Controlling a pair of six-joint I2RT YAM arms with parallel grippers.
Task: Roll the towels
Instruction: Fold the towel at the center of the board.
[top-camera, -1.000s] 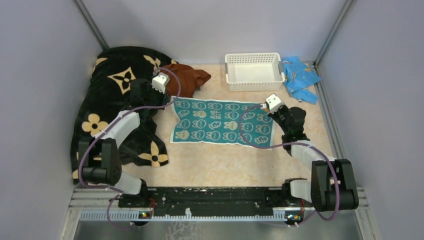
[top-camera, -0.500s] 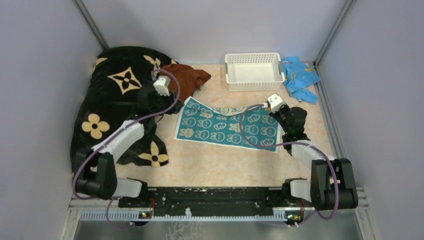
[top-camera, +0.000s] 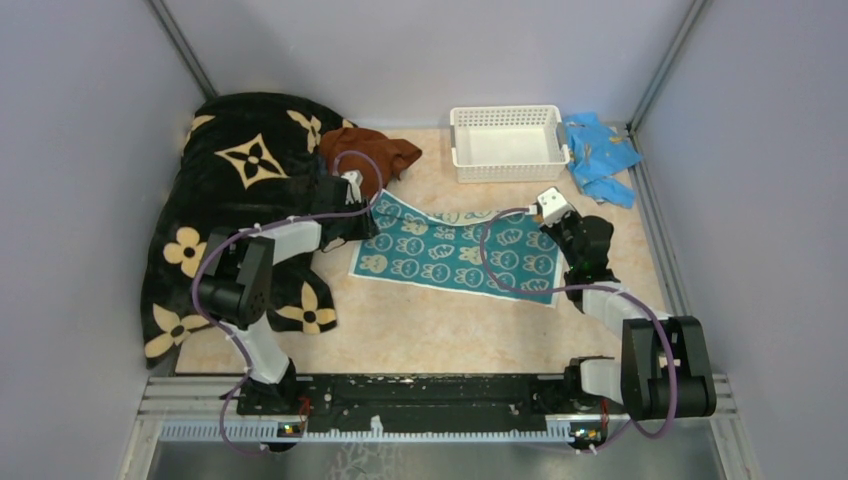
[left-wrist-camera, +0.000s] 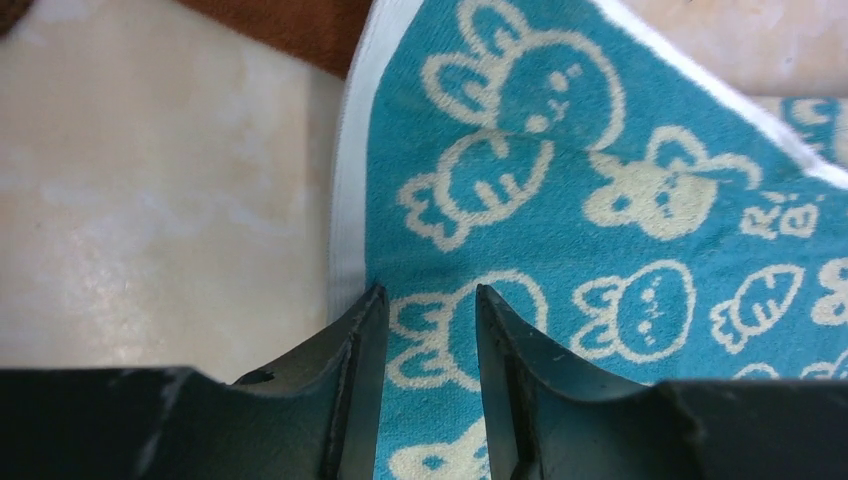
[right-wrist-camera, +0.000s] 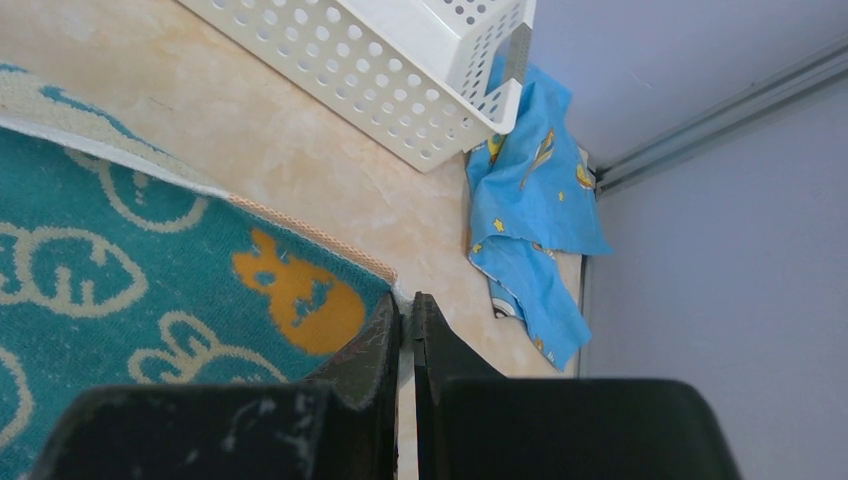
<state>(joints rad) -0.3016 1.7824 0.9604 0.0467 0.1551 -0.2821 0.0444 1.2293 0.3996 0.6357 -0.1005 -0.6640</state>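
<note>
The teal-and-white patterned towel (top-camera: 450, 255) lies spread and skewed mid-table, its far edge slack. My left gripper (top-camera: 372, 205) hovers part open over the middle of the towel's left edge. In the left wrist view its fingers (left-wrist-camera: 360, 335) straddle the bunny pattern (left-wrist-camera: 600, 150) beside the white hem, gripping nothing. My right gripper (top-camera: 548, 222) is shut on the towel's far-right corner, and the right wrist view shows the white hem pinched between its jaws (right-wrist-camera: 405, 305). The rust-brown towel (top-camera: 372, 155) lies crumpled behind the left gripper, and its edge shows in the left wrist view (left-wrist-camera: 300, 20).
A big black blanket with tan flowers (top-camera: 230, 190) covers the left side under the left arm. A white perforated basket (top-camera: 505, 168) stands at the back, also in the right wrist view (right-wrist-camera: 330, 70). A bright light-blue cloth (top-camera: 600, 150) lies in the back right corner. Grey walls close in on both sides.
My left gripper opened and swung right and nearer, over the middle of the teal towel's left edge. The towel slid right and went skewed, with its far edge slack. My right gripper kept its grip.
</note>
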